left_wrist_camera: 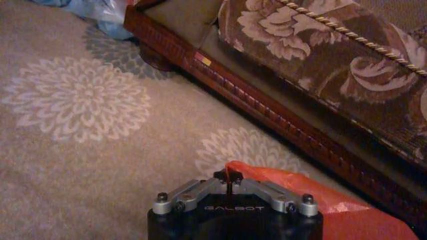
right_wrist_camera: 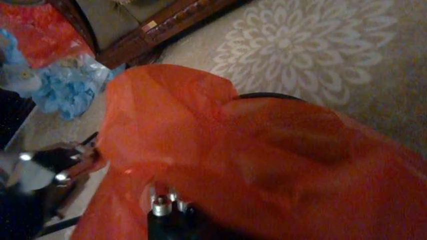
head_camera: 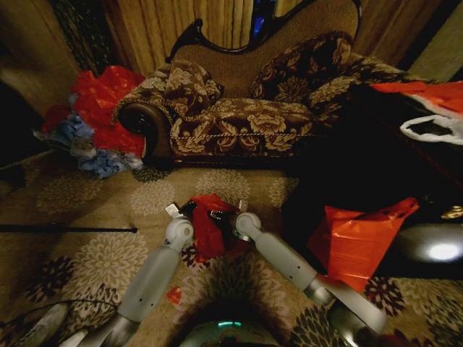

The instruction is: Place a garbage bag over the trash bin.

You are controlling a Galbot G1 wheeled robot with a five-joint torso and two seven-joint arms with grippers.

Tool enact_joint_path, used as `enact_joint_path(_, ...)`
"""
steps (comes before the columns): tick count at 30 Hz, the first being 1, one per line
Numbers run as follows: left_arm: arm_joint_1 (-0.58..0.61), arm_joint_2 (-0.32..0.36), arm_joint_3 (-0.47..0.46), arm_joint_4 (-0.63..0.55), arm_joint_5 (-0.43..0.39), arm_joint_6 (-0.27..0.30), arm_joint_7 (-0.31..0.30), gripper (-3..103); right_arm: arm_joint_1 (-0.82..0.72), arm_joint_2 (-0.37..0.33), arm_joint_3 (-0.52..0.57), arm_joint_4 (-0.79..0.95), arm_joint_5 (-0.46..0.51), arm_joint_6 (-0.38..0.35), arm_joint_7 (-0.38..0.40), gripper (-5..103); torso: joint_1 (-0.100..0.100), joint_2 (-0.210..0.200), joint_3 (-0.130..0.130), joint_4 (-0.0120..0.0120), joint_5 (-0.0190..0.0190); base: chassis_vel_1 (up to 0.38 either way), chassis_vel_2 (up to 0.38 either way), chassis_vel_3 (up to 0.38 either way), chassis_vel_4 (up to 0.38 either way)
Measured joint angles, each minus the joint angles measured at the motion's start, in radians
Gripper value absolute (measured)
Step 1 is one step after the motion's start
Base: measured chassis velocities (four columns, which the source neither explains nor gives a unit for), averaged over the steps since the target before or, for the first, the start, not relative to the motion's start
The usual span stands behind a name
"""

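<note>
Both arms reach down over the patterned carpet (head_camera: 108, 253) in front of the sofa (head_camera: 239, 123), meeting at the red bag (head_camera: 208, 224). The left gripper (left_wrist_camera: 228, 176) has its fingers pressed together on the bag's edge. The right gripper (right_wrist_camera: 167, 202) sits at the bag's other side, its fingers buried in plastic, their state impossible to tell. The bag drapes over the bin (right_wrist_camera: 267, 95), a sliver of dark rim peeking out.
</note>
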Motion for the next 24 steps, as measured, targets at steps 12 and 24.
enact_joint_path(12, -0.015, -0.010, 0.010, 0.024, 0.006, -0.001, 0.002, 0, -0.047, -0.135, 0.001, 0.252, 0.031, -0.003, 0.065, 28, 0.000, 0.000, 0.000, -0.0001, 0.0000, 0.000, 0.000, 0.000, 0.000)
enact_joint_path(24, -0.037, -0.014, 0.030, 0.037, 0.007, 0.000, -0.005, 0, -0.175, -0.351, 0.002, 0.526, -0.389, -0.023, -0.120, 49, 0.000, 0.000, 0.000, -0.0001, 0.0000, 0.000, 0.000, 0.000, 0.000)
